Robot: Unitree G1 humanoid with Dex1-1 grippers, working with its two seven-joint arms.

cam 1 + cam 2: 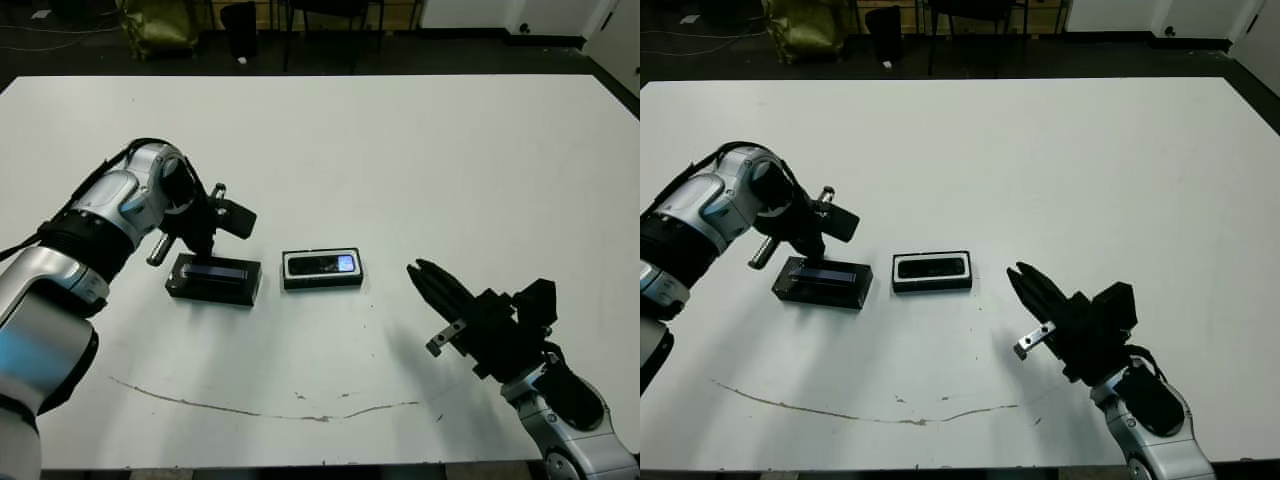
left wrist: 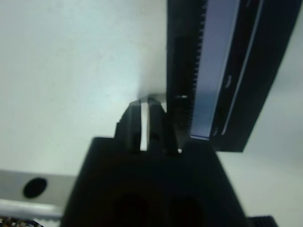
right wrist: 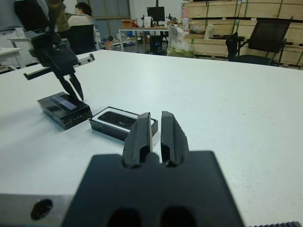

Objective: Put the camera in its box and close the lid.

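**On the left half of the table: lid pickup is the step to get right**

On the table [image 1: 420,150], the camera [image 1: 322,264] already looks seated in the box [image 1: 322,283] (you can see the white lining framing it and the bluish window toward one end), so what's left, as I read it, is getting the lid [image 1: 214,279] across and down onto the box.

The lid lies flat just beside the box, on the robot's left of it, stripe facing up, a small gap between the two. The left gripper [image 1: 197,243] hangs right over the lid's far long edge, tips close to or touching it; the left wrist view shows its fingers [image 2: 142,124] pressed nearly together with only a pale sliver between them, sitting next to the lid's edge and not around it. So they're clenched on nothing at the moment.

If I were doing this step, I'd spread those fingers first, straddle the lid across its narrow width near the middle, and pinch on the side walls so it stays level. Lift only enough to clear the box rim, slide it over, line up the long edges, then lower it straight. A tilted lid will probably catch on a corner.

The right gripper [image 1: 430,283] is parked well apart to the right of the box, fingers closed together and empty.
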